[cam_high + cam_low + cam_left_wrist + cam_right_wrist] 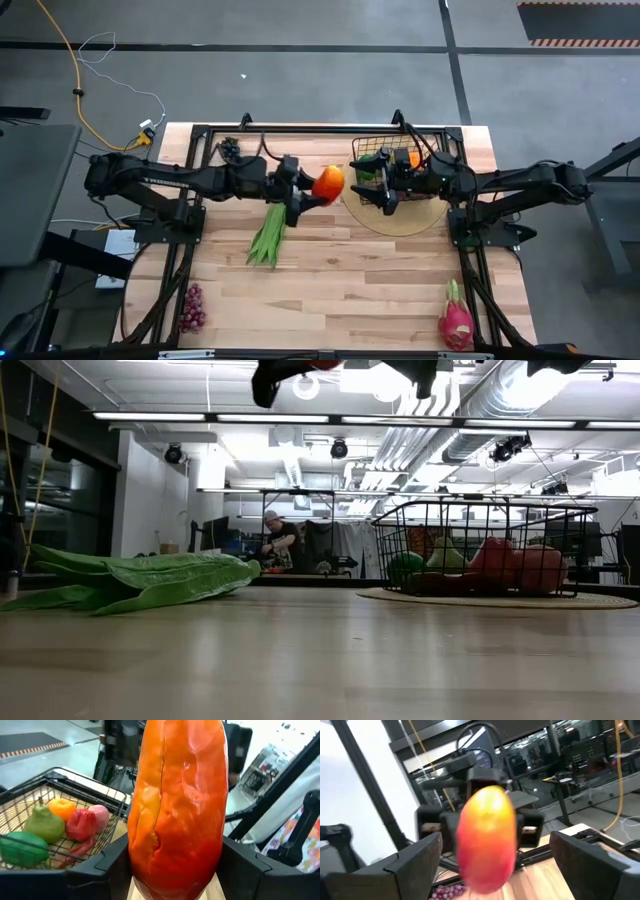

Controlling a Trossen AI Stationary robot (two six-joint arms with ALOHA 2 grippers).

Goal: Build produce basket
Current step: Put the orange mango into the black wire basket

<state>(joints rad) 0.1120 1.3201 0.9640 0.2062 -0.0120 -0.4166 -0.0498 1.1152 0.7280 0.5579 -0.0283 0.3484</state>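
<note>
My left gripper (pixel 316 190) is shut on an orange-red pepper (pixel 328 183) high above the table, just left of the black wire basket (pixel 395 150). The basket stands on a round tan mat (pixel 400 215) and holds a pear (pixel 44 824), a red pepper (pixel 81 825), a green pepper (pixel 22 847) and other fruit. My right gripper (pixel 384 196) is open and empty over the basket's left side, facing the pepper (pixel 487 837). Green beans (pixel 267 235) lie on the table below the left gripper. My left gripper pinches the pepper's two opposite sides (pixel 137 855) between its two fingers (pixel 107 865). The fingers come roughly level from the table's left. The pepper is lifted clear of the table and stands up past the fingers.
Purple grapes (pixel 192 308) lie near the front left corner, a pink dragon fruit (pixel 455 322) near the front right corner. The middle and front of the wooden table (pixel 350 280) are bare. A person (pixel 275 538) sits in the room far behind.
</note>
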